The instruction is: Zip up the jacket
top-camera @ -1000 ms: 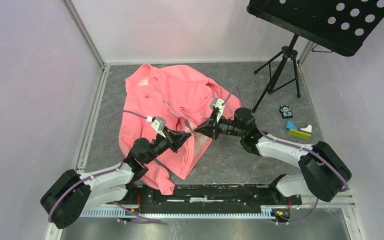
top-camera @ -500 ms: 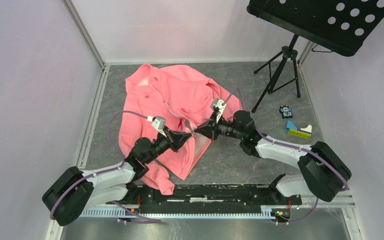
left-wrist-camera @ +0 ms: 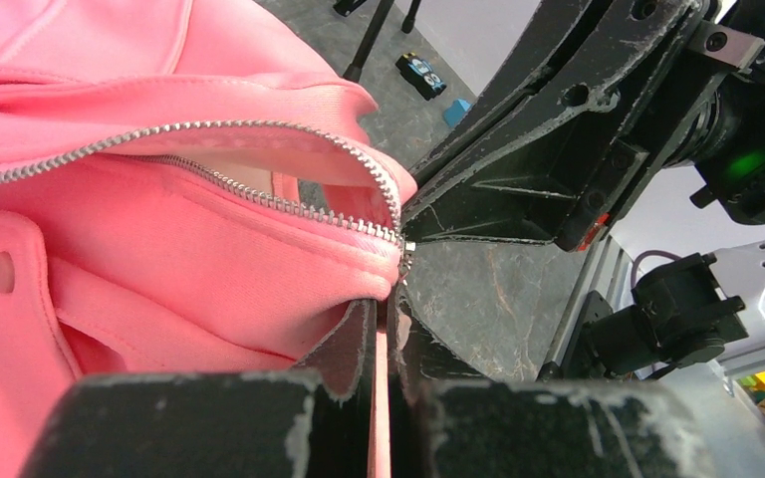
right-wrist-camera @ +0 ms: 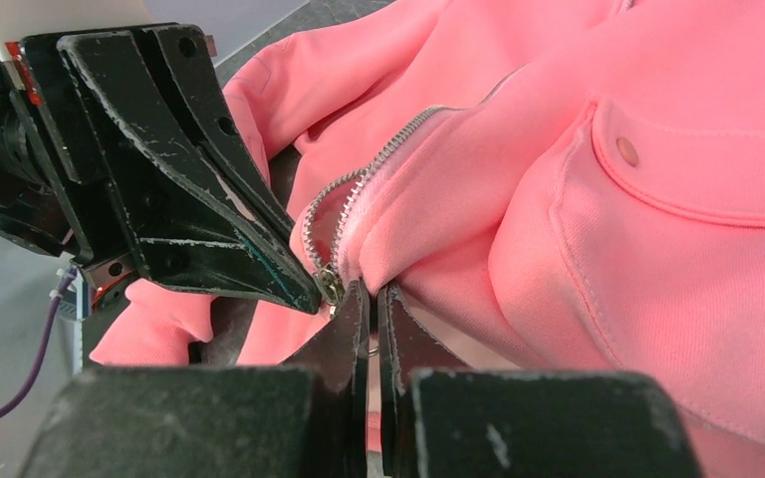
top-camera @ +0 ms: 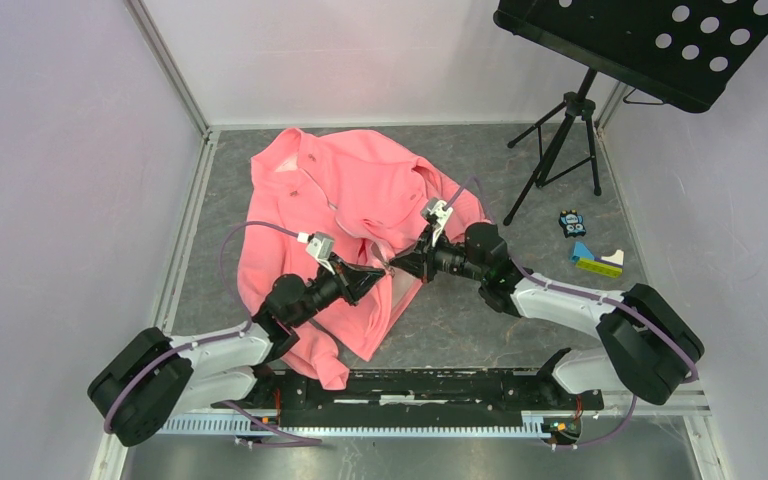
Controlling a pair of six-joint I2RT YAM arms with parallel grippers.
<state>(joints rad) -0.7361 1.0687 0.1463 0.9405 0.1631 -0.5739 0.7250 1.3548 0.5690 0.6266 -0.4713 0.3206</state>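
The coral-pink jacket (top-camera: pixel 345 185) lies crumpled on the grey floor, its front open and the pale zipper (left-wrist-camera: pixel 259 194) parted in two rows of teeth. Both grippers meet tip to tip at the bottom of the zipper. My left gripper (top-camera: pixel 382 269) is shut on the jacket's hem (left-wrist-camera: pixel 388 309), with pink cloth pinched between its fingers. My right gripper (top-camera: pixel 397 264) is shut on the other front edge (right-wrist-camera: pixel 371 291), right beside the metal slider (right-wrist-camera: pixel 331 284). A flapped pocket with a snap (right-wrist-camera: pixel 628 151) shows to the right.
A black music stand (top-camera: pixel 560 130) on a tripod stands at the back right. Two small toys (top-camera: pixel 572 222) (top-camera: pixel 597 262) lie on the floor at the right. Pale walls close in the left, back and right sides.
Both grippers have barely moved. Both grips on the jacket are unchanged.
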